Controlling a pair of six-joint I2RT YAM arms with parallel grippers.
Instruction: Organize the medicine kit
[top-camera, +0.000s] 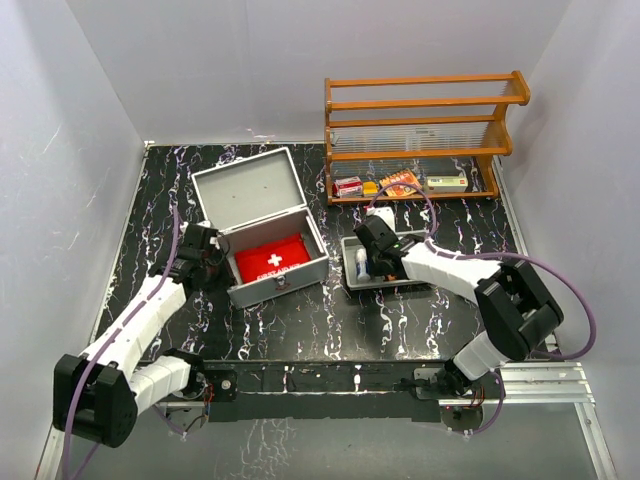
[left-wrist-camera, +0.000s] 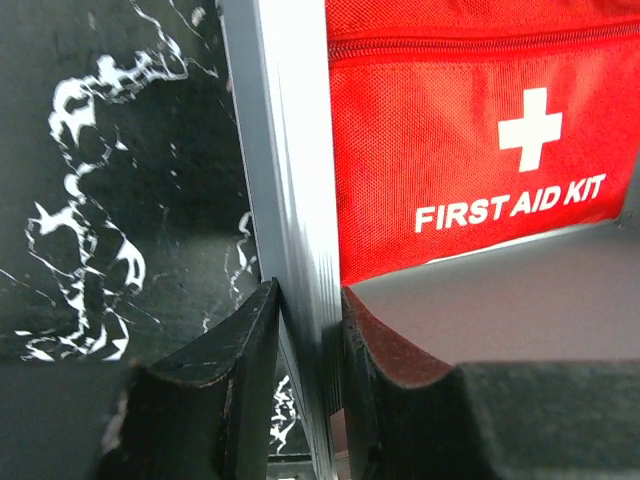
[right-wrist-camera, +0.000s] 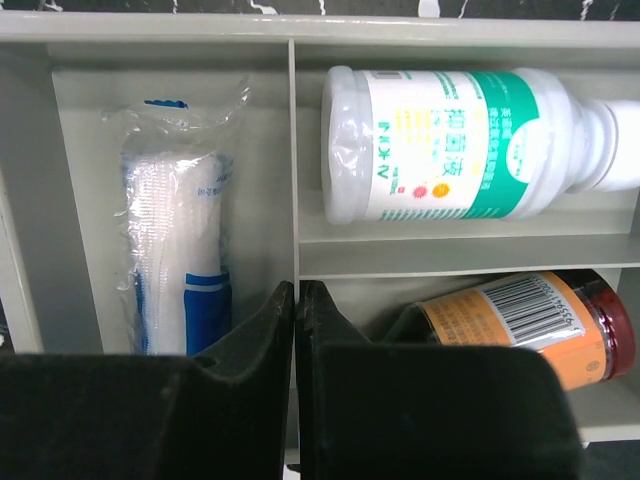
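Observation:
An open grey metal case (top-camera: 262, 200) holds a red first aid kit pouch (top-camera: 272, 260), which also shows in the left wrist view (left-wrist-camera: 470, 150). My left gripper (top-camera: 203, 250) is shut on the case's left wall (left-wrist-camera: 285, 180), one finger outside (left-wrist-camera: 235, 370) and one inside. A grey divided tray (top-camera: 352, 280) sits right of the case. My right gripper (top-camera: 370, 245) is shut on the tray's inner divider (right-wrist-camera: 294, 150). The tray holds a wrapped gauze roll (right-wrist-camera: 175, 240), a white bottle with a green label (right-wrist-camera: 460, 145) and an amber bottle (right-wrist-camera: 530, 325).
A wooden rack (top-camera: 420, 125) stands at the back right, with small medicine boxes (top-camera: 400, 185) on its bottom shelf. White walls enclose the black marbled table (top-camera: 330, 320) on three sides.

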